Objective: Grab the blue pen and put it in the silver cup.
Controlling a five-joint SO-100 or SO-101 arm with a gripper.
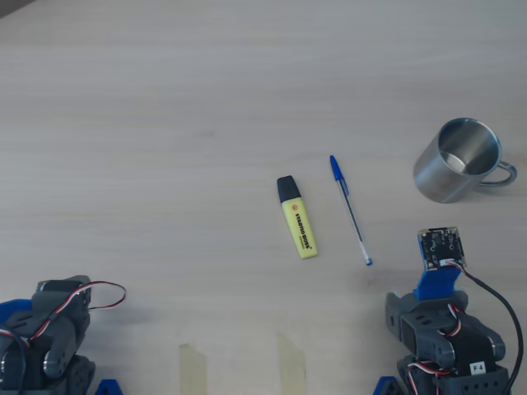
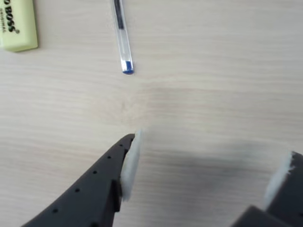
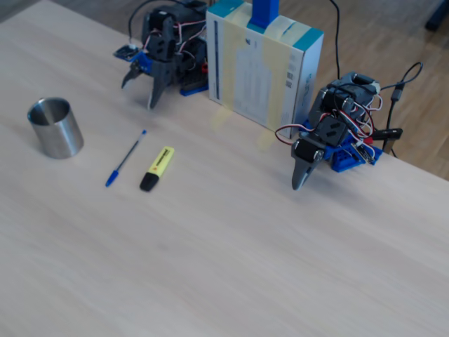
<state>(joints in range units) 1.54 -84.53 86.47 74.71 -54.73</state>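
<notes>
The blue pen (image 1: pixel 350 210) lies flat on the wooden table, its blue cap pointing away from the arm and its end plug nearest it. In the wrist view the plug end of the blue pen (image 2: pixel 124 47) sits above and to the left of my gripper (image 2: pixel 203 172). The gripper is open, hovers over bare table and holds nothing. The silver cup (image 1: pixel 457 160) stands upright to the pen's right in the overhead view, handle to the right. The fixed view shows the gripper (image 3: pixel 137 96) behind the pen (image 3: pixel 126 158), with the cup (image 3: pixel 55 128) at the left.
A yellow highlighter (image 1: pixel 297 217) with a black cap lies just left of the pen. A second arm (image 3: pixel 330 133) stands idle at the table's edge, fingers pointing down. A white and teal box (image 3: pixel 263 63) stands between the two arms. Tape strips (image 1: pixel 290 362) mark the near edge.
</notes>
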